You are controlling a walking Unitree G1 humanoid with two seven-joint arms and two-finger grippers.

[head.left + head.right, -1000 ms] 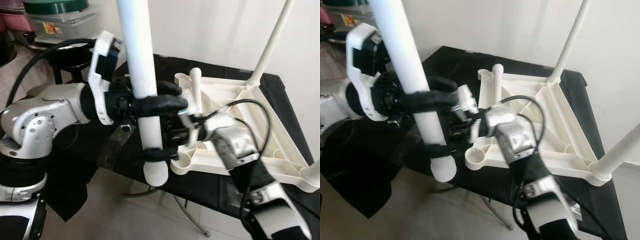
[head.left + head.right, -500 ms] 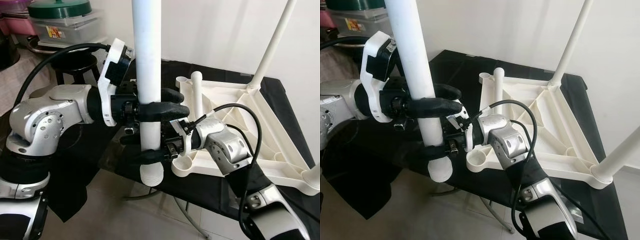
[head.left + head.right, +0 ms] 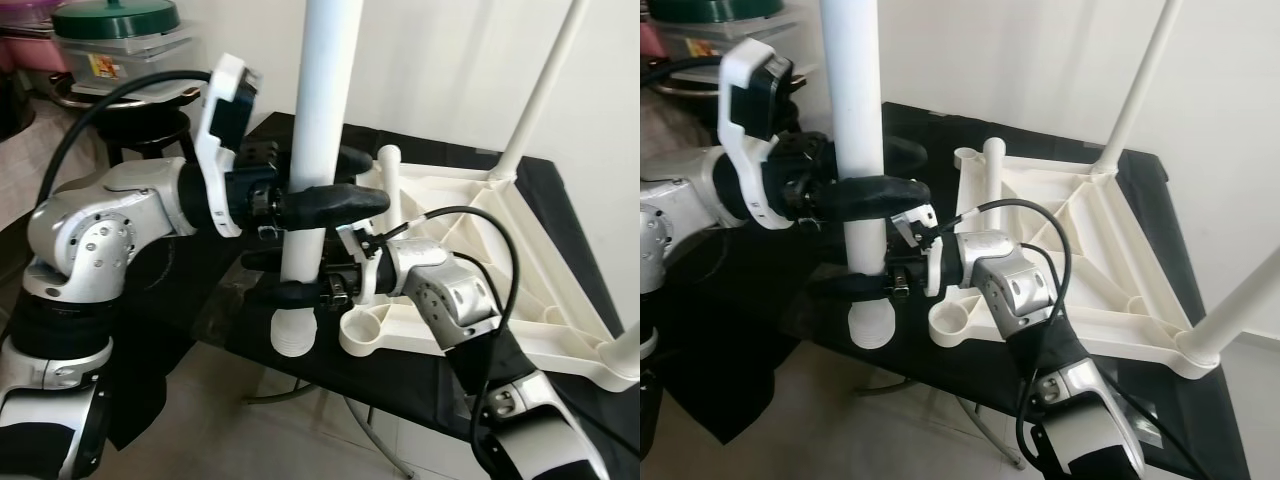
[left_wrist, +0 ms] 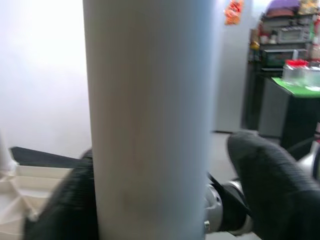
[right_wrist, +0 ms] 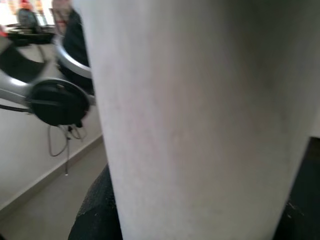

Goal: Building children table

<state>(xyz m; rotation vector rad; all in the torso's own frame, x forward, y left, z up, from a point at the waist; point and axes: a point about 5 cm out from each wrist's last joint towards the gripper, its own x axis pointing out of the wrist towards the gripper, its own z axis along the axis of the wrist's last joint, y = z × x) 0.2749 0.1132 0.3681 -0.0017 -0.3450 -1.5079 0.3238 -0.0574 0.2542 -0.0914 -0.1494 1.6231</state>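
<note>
A loose white table leg [image 3: 325, 100] stands nearly upright in front of the black-covered table, held by my right gripper. My left gripper [image 3: 345, 185] is open around the leg's middle, and one black finger [image 4: 265, 180] curls round the tube [image 4: 150, 120]. Lower down, my right gripper [image 3: 262, 278] is shut on the same leg [image 5: 200, 120] just above its open lower end [image 3: 293, 335]. That end hangs beside the table's near edge, left of an empty round socket [image 3: 365, 328] at the near corner of the upside-down white tabletop [image 3: 520, 260]. Two legs [image 3: 545, 85] stand in other corners.
Another loose white leg lies on the tabletop, its end by the far-left corner. The black cloth [image 3: 400, 370] covers the support under it. A dark stool with a green-lidded plastic box [image 3: 115, 35] stands at back left. Tiled floor [image 3: 230, 430] lies below, a white wall behind.
The held leg has swung from leaning left to nearly upright, its top moving right. The right gripper stays shut on it, and its lower end has shifted slightly left of the socket.
</note>
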